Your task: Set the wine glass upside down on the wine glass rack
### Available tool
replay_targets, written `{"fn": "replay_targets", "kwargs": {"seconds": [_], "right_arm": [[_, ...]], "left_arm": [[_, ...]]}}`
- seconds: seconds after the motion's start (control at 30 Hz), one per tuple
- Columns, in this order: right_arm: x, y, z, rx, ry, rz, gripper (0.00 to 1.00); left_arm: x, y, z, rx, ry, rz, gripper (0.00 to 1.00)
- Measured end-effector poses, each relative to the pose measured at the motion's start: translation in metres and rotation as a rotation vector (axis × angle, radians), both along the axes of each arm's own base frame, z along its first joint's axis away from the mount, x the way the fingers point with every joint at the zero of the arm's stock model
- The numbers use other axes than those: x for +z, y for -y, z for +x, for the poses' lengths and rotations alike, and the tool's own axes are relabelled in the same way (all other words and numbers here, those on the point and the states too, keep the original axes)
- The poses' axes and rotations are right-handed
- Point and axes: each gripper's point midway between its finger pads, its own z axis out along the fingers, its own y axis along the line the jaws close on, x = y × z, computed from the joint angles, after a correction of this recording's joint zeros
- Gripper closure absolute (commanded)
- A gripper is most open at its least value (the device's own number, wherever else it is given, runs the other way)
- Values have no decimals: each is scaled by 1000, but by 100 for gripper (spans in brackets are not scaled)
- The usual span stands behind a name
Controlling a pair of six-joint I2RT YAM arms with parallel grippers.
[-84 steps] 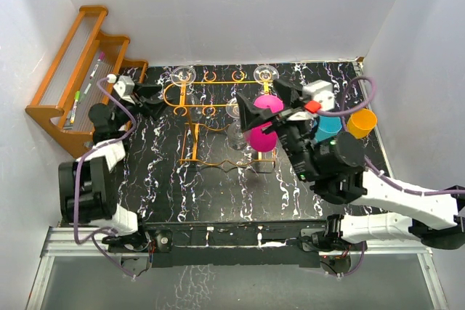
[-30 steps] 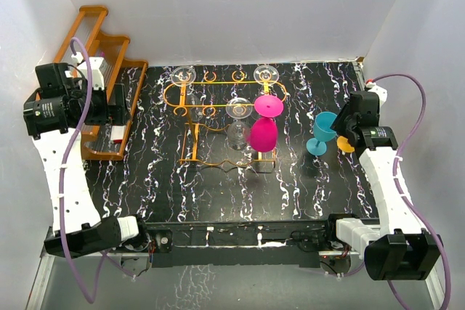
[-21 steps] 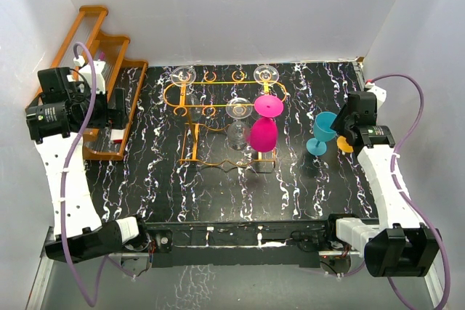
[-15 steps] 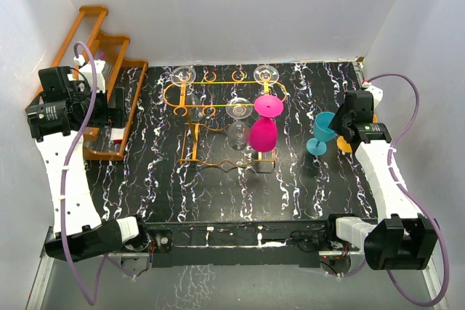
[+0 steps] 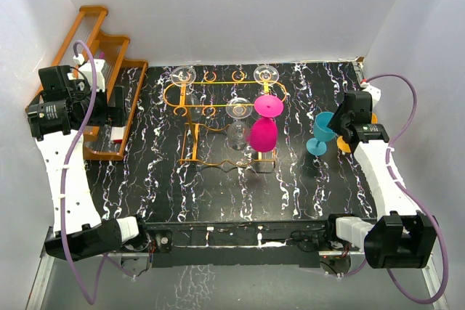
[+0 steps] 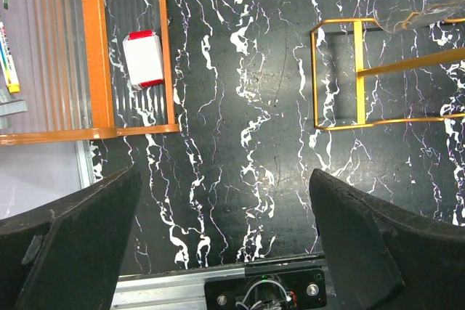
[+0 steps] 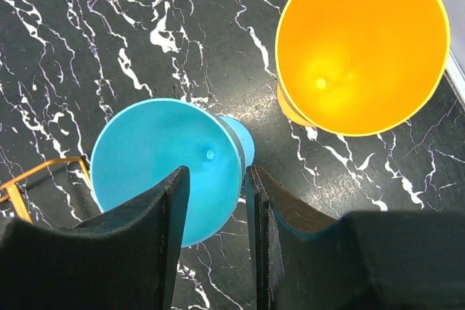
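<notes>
A blue wine glass (image 5: 320,133) stands upright on the black marbled table, right of the orange-gold wire wine glass rack (image 5: 195,141). My right gripper (image 7: 218,172) hangs over the blue wine glass (image 7: 167,168) and is closing. One finger sits above the bowl and the other just outside its rim. A pink glass (image 5: 263,132) and three clear glasses hang upside down on the rack. My left gripper (image 6: 225,179) is wide open above bare table at the left, with a rack leg (image 6: 360,56) ahead of it.
An orange glass (image 7: 363,41) stands upright close to the right of the blue one. The brown wooden stepped rack (image 5: 94,41) runs along the left wall, with a red and white block (image 6: 142,59) at its foot. White walls close in on three sides.
Since the earliest frame both arms have swung out from the middle to the table's sides. Over the last second the right gripper has only edged slightly over the blue glass.
</notes>
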Motion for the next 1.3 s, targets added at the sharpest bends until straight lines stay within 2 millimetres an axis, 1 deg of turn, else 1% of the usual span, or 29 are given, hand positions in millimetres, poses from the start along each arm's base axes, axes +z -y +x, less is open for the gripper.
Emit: {"fn": "replay_targets", "kwargs": {"seconds": [0.1, 0.2, 0.33, 0.43, 0.57, 0.63, 0.7, 0.77, 0.83, 0.9, 1.0, 1.03, 1.1, 1.17, 1.2, 1.23, 1.3], "right_arm": [[-4, 0, -1, -1, -6, 0, 62], [-7, 0, -2, -1, -11, -1, 65], [-10, 0, -3, 2, -18, 2, 78], [-10, -3, -2, 11, -19, 10, 92], [-13, -4, -2, 18, -27, 14, 92], [-12, -4, -3, 19, -25, 11, 92], [-9, -3, -4, 18, -17, 9, 92], [1, -3, -7, 18, 6, 6, 92], [20, -3, -7, 19, 45, 3, 92], [55, -3, -2, 25, 133, -3, 92], [120, -7, 2, 70, 327, -27, 92], [139, -8, 1, 87, 382, -42, 92], [186, -14, -3, 133, 501, -77, 92], [238, -24, -4, 197, 629, -110, 92], [258, -29, -5, 227, 677, -120, 92], [284, -35, -6, 265, 746, -134, 92], [316, -41, -9, 306, 830, -158, 92]], "left_arm": [[0, 0, 0, 0, 0, 0, 3], [-1, 0, 0, 0, -2, 0, 3], [-4, -1, -1, 5, -14, 2, 3], [-5, -2, -1, 8, -16, 5, 3], [-4, -6, -4, 31, -36, 18, 3], [6, -11, -3, 54, -28, 35, 3], [21, -14, -2, 71, 1, 50, 3], [40, -14, -1, 79, 41, 56, 3], [60, -11, -1, 77, 95, 50, 3], [81, 0, -1, 49, 163, 6, 3], [101, 29, -4, -49, 225, -101, 3], [106, 38, -6, -87, 234, -136, 3], [121, 59, -8, -178, 264, -214, 3], [140, 80, -10, -274, 311, -300, 3], [148, 90, -12, -319, 330, -350, 3], [156, 101, -14, -361, 352, -405, 3], [169, 122, -22, -449, 388, -544, 3]]}}
